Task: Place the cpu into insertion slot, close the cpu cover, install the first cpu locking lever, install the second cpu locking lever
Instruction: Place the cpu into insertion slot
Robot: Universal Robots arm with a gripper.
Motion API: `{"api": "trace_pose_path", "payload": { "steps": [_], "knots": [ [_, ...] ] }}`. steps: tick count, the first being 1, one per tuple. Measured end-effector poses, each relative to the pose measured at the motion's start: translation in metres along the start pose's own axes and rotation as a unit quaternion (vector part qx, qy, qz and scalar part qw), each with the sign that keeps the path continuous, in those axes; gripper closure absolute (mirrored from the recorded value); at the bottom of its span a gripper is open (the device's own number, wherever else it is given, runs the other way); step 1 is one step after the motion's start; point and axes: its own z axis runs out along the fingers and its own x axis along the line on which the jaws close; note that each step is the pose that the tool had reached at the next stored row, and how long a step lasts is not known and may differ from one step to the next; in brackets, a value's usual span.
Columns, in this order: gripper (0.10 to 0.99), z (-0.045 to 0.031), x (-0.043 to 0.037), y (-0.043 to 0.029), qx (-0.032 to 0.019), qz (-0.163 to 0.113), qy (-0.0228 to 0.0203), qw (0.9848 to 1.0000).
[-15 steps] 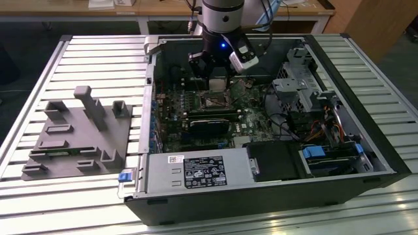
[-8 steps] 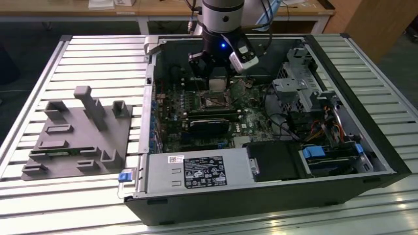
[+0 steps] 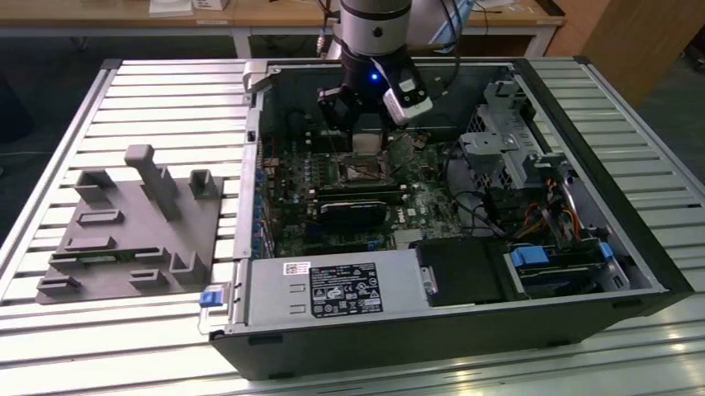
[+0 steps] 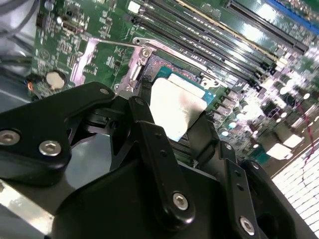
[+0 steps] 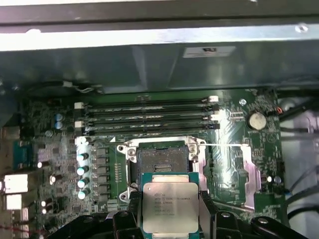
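In both wrist views my gripper point(image 5: 169, 200) point(image 4: 174, 112) is shut on the cpu point(image 5: 169, 208) point(image 4: 175, 107), a flat square chip with a silvery top, its black fingers point(image 5: 205, 209) on two opposite edges. The chip hangs just above and slightly off the insertion slot point(image 5: 160, 162) point(image 3: 361, 171), whose dark centre lies bare. The cpu cover point(image 5: 251, 174) point(image 4: 82, 62), a thin metal frame, is flipped open flat on the green board beside the slot. A thin lever wire point(image 5: 224, 145) runs along the slot's edge. In the exterior view the gripper point(image 3: 369, 139) is inside the case, over the board.
Long black memory slots point(image 5: 149, 114) run beside the socket. A black block point(image 3: 352, 206) sits on the board near it. The drive cage point(image 3: 496, 144) and cables crowd the exterior view's right, the power supply point(image 3: 330, 289) the front. A grey fixture point(image 3: 132, 223) lies outside the case.
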Motion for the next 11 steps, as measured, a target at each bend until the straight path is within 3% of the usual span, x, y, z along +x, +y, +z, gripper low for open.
{"api": "trace_pose_path", "payload": {
  "steps": [6, 11],
  "knots": [
    [0.545, 0.0003, 0.0, 0.0, 0.0021, 0.054, -0.0034, 0.9985],
    [0.545, 0.0007, 0.0, 0.0, 0.0038, 0.1, -0.0063, 0.995]
  ]
}}
